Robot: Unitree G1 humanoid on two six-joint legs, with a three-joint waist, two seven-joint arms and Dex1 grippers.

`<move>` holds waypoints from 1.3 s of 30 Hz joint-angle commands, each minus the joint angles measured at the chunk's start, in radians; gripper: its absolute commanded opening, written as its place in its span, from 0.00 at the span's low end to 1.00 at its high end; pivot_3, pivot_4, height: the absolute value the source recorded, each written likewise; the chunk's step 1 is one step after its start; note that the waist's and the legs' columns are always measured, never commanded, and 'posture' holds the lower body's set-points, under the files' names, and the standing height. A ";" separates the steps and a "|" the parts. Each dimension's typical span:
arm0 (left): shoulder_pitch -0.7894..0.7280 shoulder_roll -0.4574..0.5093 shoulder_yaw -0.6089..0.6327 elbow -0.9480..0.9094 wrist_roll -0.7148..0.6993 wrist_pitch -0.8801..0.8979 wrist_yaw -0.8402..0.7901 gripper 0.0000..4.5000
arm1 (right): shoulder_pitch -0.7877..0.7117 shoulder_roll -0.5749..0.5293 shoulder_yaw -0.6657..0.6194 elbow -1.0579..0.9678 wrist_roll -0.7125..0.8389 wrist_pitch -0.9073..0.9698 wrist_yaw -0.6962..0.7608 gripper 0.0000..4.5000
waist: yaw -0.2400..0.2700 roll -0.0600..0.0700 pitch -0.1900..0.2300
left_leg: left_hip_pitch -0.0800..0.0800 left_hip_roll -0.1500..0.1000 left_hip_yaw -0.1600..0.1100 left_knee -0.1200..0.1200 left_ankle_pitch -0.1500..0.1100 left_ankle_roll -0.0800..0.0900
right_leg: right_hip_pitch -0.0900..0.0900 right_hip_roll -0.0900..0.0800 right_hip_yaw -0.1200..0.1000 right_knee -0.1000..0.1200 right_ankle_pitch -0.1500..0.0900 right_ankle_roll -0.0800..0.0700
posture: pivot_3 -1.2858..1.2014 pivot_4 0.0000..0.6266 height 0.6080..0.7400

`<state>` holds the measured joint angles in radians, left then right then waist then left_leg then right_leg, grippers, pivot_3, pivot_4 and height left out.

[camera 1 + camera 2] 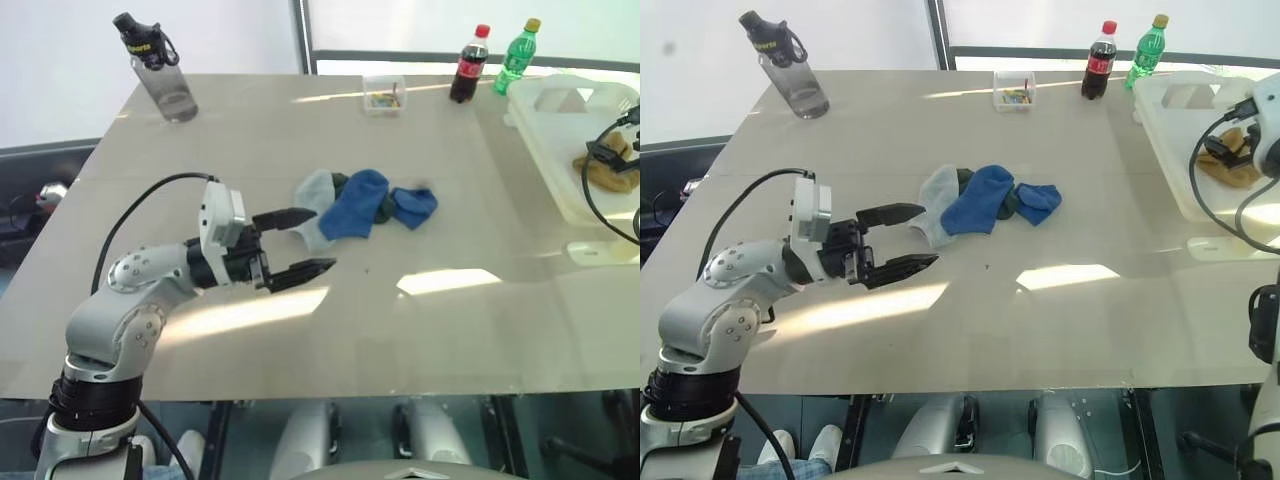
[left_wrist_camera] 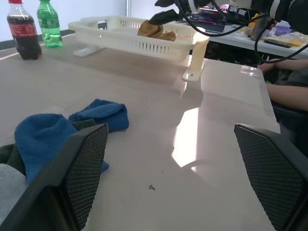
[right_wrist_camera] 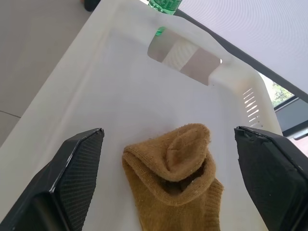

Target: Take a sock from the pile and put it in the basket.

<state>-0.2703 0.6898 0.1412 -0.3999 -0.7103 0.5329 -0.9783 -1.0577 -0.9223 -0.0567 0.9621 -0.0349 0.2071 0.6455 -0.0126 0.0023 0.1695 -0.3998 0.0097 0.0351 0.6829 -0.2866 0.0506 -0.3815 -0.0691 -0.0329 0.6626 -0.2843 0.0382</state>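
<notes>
Your right gripper (image 3: 166, 178) hangs over the basket (image 3: 96, 91) with its fingers spread and empty; a mustard sock (image 3: 175, 166) lies inside. Your left gripper (image 1: 302, 243), fingers also released, sits beside the pile (image 1: 360, 205) on the bench (image 1: 300, 130).

The basket (image 1: 560, 150) at the tabletop's far right corner is running off the picture's edge. Dark socks (image 1: 385, 208) are lying mostly hidden under the blue ones (image 1: 352, 205).
</notes>
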 commanded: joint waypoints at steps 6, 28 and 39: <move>0.012 -0.017 0.006 -0.008 0.029 -0.058 0.018 1.00 | -0.019 -0.032 -0.017 0.023 -0.009 -0.039 -0.012 0.99 | 0.000 0.000 0.000 | 0.000 0.000 0.000 0.000 0.000 0.000 | 0.000 0.000 0.000 0.000 0.000 0.000 | 0.52 0.24 1.00; 0.070 -0.024 0.025 -0.031 0.053 -0.082 0.050 1.00 | 0.238 0.000 -0.125 -0.378 0.295 0.058 0.424 0.99 | 0.003 0.000 0.000 | 0.000 0.001 -0.001 0.000 0.000 0.000 | 0.001 0.000 -0.001 0.000 0.000 0.000 | 0.52 0.24 1.00; 0.288 0.009 0.122 -0.158 0.054 -0.058 0.142 1.00 | 0.823 0.016 -0.302 -0.979 0.596 0.274 0.524 0.99 | 0.024 0.000 0.000 | 0.002 0.001 -0.004 0.002 0.000 0.000 | 0.004 -0.001 -0.003 0.001 0.000 0.000 | 0.52 0.24 1.00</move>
<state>-0.0002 0.6828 0.2170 -0.4984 -0.6505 0.4762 -0.8513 -0.2637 -0.8841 -0.3043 0.0435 0.5291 0.4757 1.1514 0.0109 0.0023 0.1690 -0.3971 0.0106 0.0315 0.6846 -0.2869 0.0508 -0.3776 -0.0704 -0.0357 0.6635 -0.2840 0.0385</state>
